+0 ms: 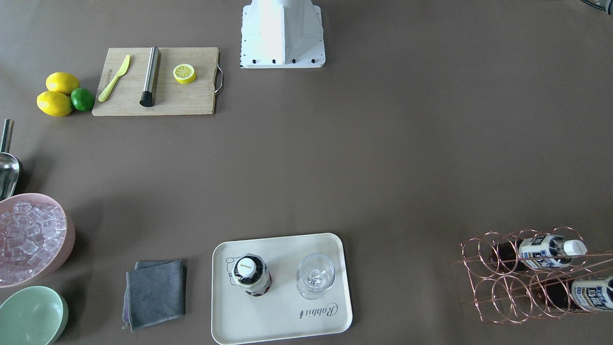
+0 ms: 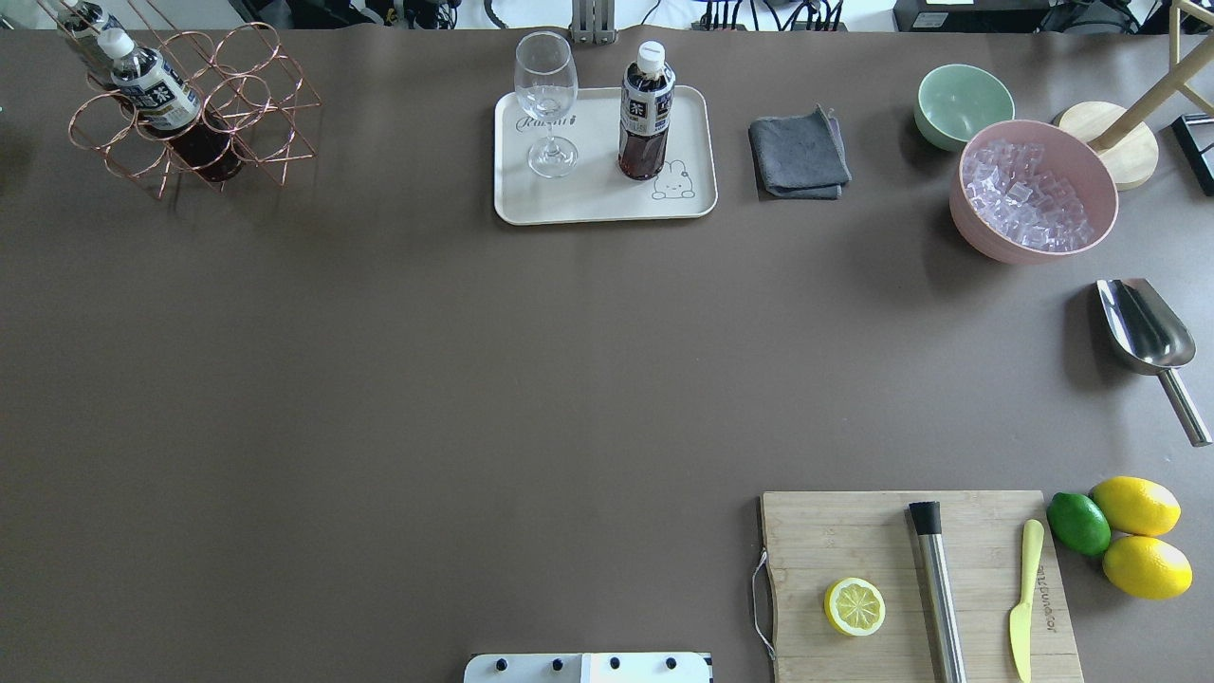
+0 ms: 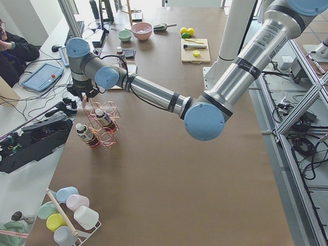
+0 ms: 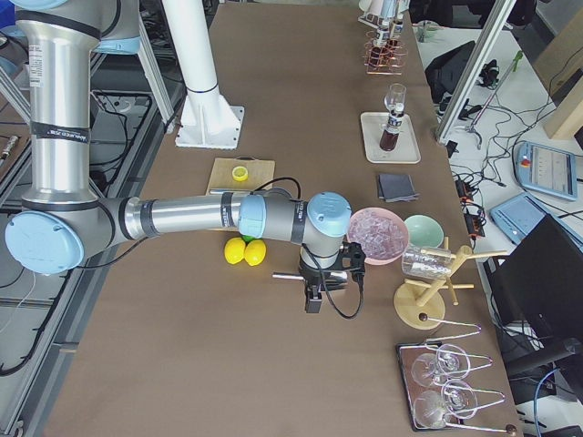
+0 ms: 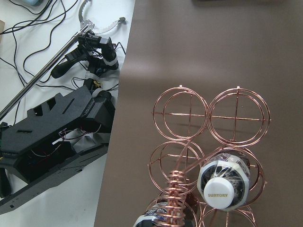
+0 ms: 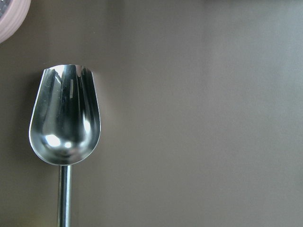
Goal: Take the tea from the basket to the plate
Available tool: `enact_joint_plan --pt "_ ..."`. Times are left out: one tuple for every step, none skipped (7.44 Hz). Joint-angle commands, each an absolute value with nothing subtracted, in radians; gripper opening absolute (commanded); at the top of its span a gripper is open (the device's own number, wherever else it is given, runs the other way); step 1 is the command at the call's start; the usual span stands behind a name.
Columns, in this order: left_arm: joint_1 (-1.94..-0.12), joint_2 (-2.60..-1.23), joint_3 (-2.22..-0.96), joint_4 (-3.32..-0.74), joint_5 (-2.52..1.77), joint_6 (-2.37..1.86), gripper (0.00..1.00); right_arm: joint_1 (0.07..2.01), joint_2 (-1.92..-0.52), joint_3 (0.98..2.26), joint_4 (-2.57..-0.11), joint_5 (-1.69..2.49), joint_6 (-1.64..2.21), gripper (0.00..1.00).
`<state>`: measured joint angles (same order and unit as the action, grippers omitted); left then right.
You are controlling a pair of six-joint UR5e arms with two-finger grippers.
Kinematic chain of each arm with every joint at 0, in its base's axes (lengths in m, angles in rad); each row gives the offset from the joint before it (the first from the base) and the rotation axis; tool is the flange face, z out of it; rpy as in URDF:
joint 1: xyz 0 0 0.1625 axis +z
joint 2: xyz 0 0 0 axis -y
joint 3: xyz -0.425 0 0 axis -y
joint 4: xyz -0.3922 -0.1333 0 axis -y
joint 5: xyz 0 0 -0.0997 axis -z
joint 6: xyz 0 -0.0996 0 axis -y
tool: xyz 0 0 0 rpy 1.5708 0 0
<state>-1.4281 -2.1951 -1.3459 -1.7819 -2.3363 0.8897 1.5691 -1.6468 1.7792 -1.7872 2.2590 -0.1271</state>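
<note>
One tea bottle (image 2: 647, 114) stands upright on the cream plate (image 2: 597, 194) beside a wine glass; it also shows in the front view (image 1: 251, 274). Two more tea bottles (image 2: 152, 85) (image 1: 594, 293) sit in the copper wire basket (image 2: 218, 100) at the table's far left corner. The left wrist view looks straight down on the basket (image 5: 189, 109) and a white bottle cap (image 5: 222, 187). My left gripper (image 3: 84, 95) hovers above the basket; I cannot tell if it is open. My right gripper (image 4: 312, 299) hangs low over the table near the scoop; it is wide open.
A wine glass (image 2: 547, 104) stands on the plate. A grey cloth (image 2: 799, 154), a green bowl (image 2: 963, 100), a pink bowl (image 2: 977, 232) of ice and a metal scoop (image 2: 1143, 327) lie to the right. A cutting board (image 2: 835, 531) with lemon half, lemons and lime sits near right.
</note>
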Motion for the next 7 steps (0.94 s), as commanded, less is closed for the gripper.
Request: enact_joint_plan --pt "-1.425 -2.195 -1.342 -1.787 -2.336 0.890 0.00 1.569 -1.658 1.773 -1.758 2.258 -0.127 1.00" --pt "-1.417 -2.194 -1.344 -1.787 -2.335 0.888 0.00 1.569 -1.658 1.772 -1.756 2.253 -0.124 1.00" --pt "-1.414 -2.194 -1.342 -1.787 -2.335 0.888 0.00 1.569 -1.658 1.775 -1.756 2.229 -0.126 1.00" --pt "-1.414 -2.194 -1.342 -1.787 -2.330 0.887 0.00 1.569 -1.679 1.798 -1.756 2.235 -0.126 1.00" --pt "-1.410 -2.194 -1.342 -1.787 -2.329 0.887 0.00 1.569 -1.709 1.824 -1.752 2.233 -0.126 1.00" --pt "-1.408 -2.195 -1.342 -1.787 -2.329 0.885 0.00 1.569 -1.709 1.824 -1.752 2.233 -0.129 1.00" --pt "-1.407 -2.194 -1.342 -1.795 -2.329 0.885 0.16 1.569 -1.709 1.822 -1.752 2.232 -0.129 1.00"
